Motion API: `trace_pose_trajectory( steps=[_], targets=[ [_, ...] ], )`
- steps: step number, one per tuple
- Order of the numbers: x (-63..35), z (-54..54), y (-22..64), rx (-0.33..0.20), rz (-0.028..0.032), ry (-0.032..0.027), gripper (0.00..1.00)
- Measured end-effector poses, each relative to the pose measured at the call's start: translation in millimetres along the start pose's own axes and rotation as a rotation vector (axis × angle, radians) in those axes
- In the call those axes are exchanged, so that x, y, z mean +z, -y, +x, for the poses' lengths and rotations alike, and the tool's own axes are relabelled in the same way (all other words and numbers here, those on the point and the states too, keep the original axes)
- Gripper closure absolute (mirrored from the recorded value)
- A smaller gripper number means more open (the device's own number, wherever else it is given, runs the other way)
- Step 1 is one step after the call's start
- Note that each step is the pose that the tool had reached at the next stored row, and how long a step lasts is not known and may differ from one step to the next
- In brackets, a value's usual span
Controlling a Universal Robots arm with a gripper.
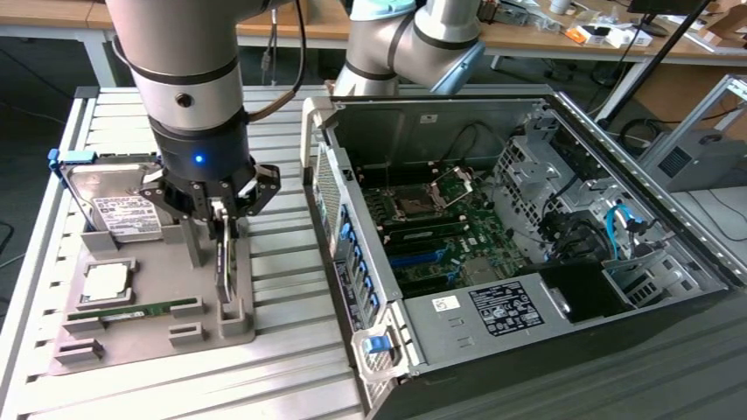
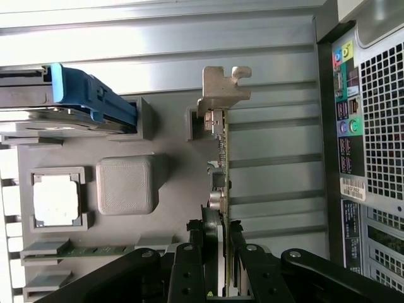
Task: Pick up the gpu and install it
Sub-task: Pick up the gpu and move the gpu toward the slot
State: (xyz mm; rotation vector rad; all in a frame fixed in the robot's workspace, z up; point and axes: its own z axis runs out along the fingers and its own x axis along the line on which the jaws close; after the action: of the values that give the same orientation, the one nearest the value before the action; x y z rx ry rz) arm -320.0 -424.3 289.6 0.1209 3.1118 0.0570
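I am looking at a robot arm reaching straight down over a gray tray (image 1: 129,346) that is sitting on the slatted metal counter (image 1: 292,372). The tray is lying toward the exterior view's left.

The gpu (image 1: 227,273) is being held above its slots along the tray's side nearest the computer. It is hanging upright, not lying flat. Its lower edge is hanging clear above the tray.

The end effector (image 1: 227,234) is coming at the card from above. In the wrist view, one dark finger is sitting on each side of the card and both are pressing against its faces, so the end effector is pinching the gpu at its top edge. The silver bracket (image 2: 224,88) is sticking out at the end of the card farthest from the fingers.

Other parts are resting in the same tray. A hard drive (image 1: 122,210) with a white label is leaning at the far end, with a blue piece on it. A square chip (image 1: 105,280) is lying flat near the middle, and a thin green memory stick (image 1: 135,311) is lying nearer to me.

The open computer case (image 1: 408,131) is lying on its side toward the exterior view's right, just beside the tray. Its green board (image 1: 426,236) is facing up.
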Motion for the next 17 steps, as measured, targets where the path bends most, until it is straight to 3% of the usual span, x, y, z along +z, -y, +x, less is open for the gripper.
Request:
trace_pose_trajectory(
  steps=[17],
  targets=[
    [-4.4,-0.1,-0.2,0.000,-0.0010,-0.0001,0.73]
  ],
)
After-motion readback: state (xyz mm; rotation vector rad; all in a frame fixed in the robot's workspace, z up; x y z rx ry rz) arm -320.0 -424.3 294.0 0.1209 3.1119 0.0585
